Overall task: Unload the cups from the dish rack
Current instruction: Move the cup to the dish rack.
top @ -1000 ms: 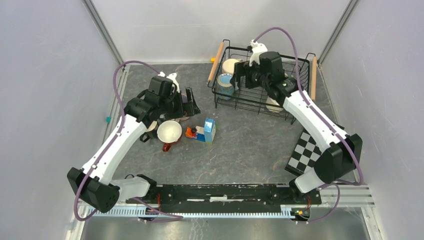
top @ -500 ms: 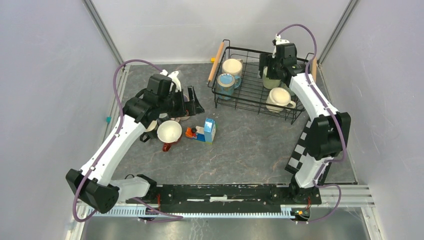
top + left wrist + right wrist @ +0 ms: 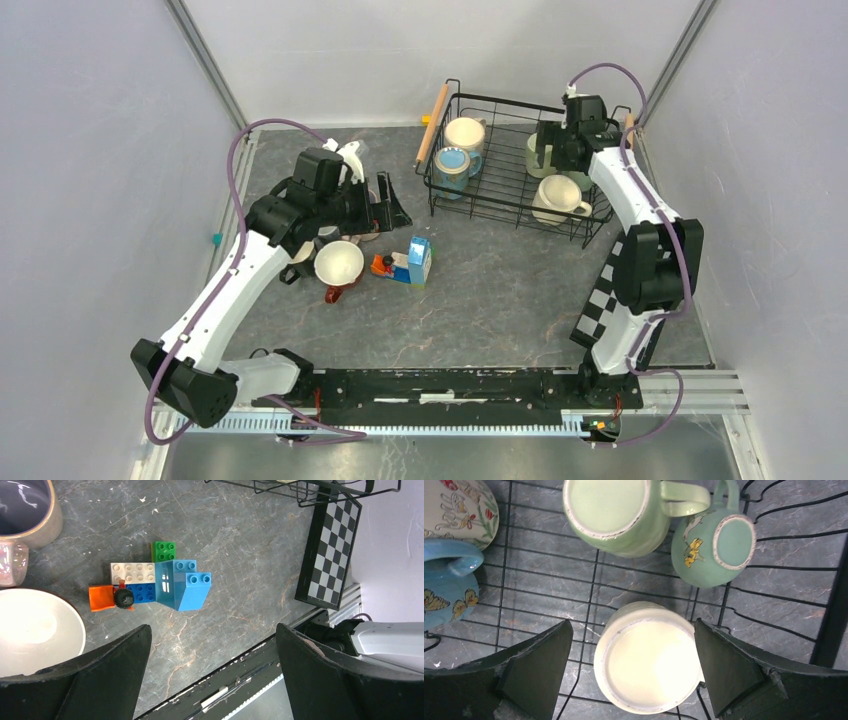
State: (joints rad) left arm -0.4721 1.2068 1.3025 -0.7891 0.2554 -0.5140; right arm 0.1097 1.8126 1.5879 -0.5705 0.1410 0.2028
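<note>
Moved: the right gripper [image 3: 550, 150] has swung from over the middle of the black wire dish rack with light wooden rod handles [image 3: 505, 185] to its far right corner. The left arm sits much as before.
Left gripper [image 3: 385, 208]: hovers over the left half of the dark grey marbled counter [image 3: 480, 300], jaws wide apart with nothing between them.
Cups on the counter: a dark red ceramic mug with a cream inside [image 3: 338, 265] stands upright by the left arm. A beige mug with a dark inside [image 3: 27, 510] is just beyond it.
Blocks: a small blue, white, green and orange toy block cluster [image 3: 160, 580] sits just right of the red mug.
Board: a black-and-white checkered board [image 3: 608, 305] lies by the right arm.
Right gripper's jaws: wide apart and empty, above a plain cream mug [image 3: 649, 657].
Cups in the rack:
- left end: a blue butterfly mug [image 3: 444, 590] and a cream floral mug [image 3: 459, 507]
- right end: the plain cream mug, a pale green mug [image 3: 611, 512] and a smaller teal mug [image 3: 719, 545] touching it, both showing their bases
</note>
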